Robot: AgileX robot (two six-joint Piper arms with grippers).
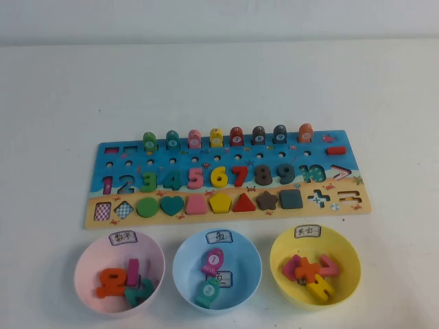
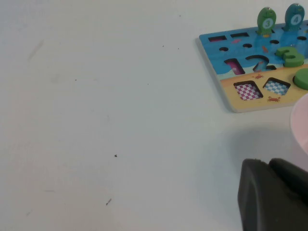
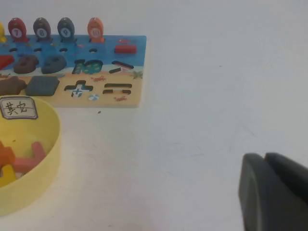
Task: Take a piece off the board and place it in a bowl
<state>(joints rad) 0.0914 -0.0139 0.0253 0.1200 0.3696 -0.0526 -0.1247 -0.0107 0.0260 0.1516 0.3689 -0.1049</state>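
- High view: the board [image 1: 226,179] lies on the bench [image 1: 219,82]. The piece [image 1: 335,150], a red bar, sits near the board's upper right corner, beside the orange peg [image 1: 305,132]. Just below the board stand three bowls; the yellow bowl [image 1: 315,266], under the board's right end, carries a handwritten label [image 1: 308,232], not legible here. No arm shows.
- Left wrist view: the left hand [image 2: 274,197] hovers over bare bench off the board's left end, likely parked; its fingers are together.
- Right wrist view: the right hand [image 3: 276,192], fingers together and empty, waits off the board's right end, well apart from the piece [image 3: 126,48]. Pegs read 7, 8, 9, 10.
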